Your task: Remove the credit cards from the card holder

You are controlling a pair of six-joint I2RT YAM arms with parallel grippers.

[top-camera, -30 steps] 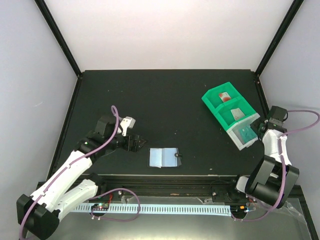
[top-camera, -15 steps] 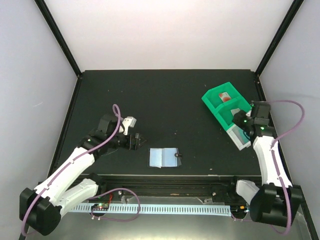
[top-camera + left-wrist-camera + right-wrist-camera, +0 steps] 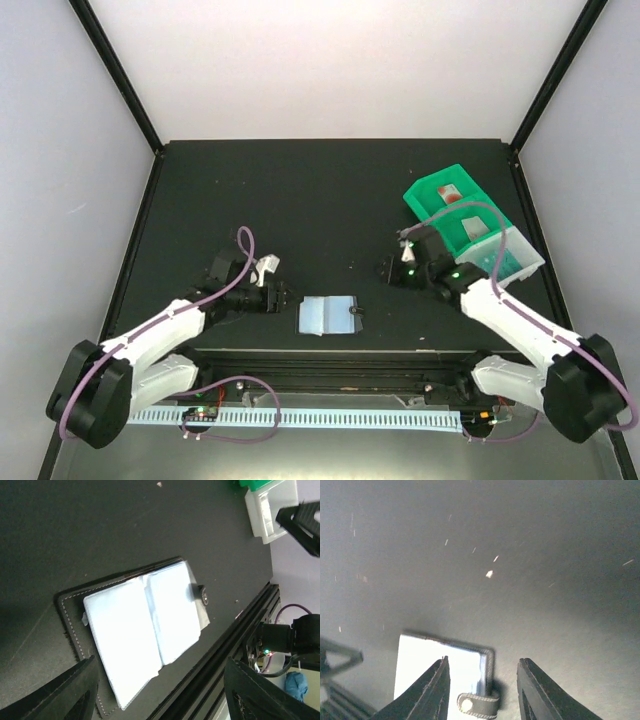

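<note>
Card holder (image 3: 326,314) lay open and flat near the front edge of the table (image 3: 330,190), its long side running left to right. Left gripper (image 3: 279,297) sat just beside its left end, jaws wide apart and holding nothing. Right gripper (image 3: 386,270) was a bit farther off, up past the clasp tab (image 3: 357,312), jaws partly open and empty. The left arm looked nearer.

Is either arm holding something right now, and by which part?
Nothing is held. The left end effector and right end effector stand open on either side of the card holder, apart from it.
</note>
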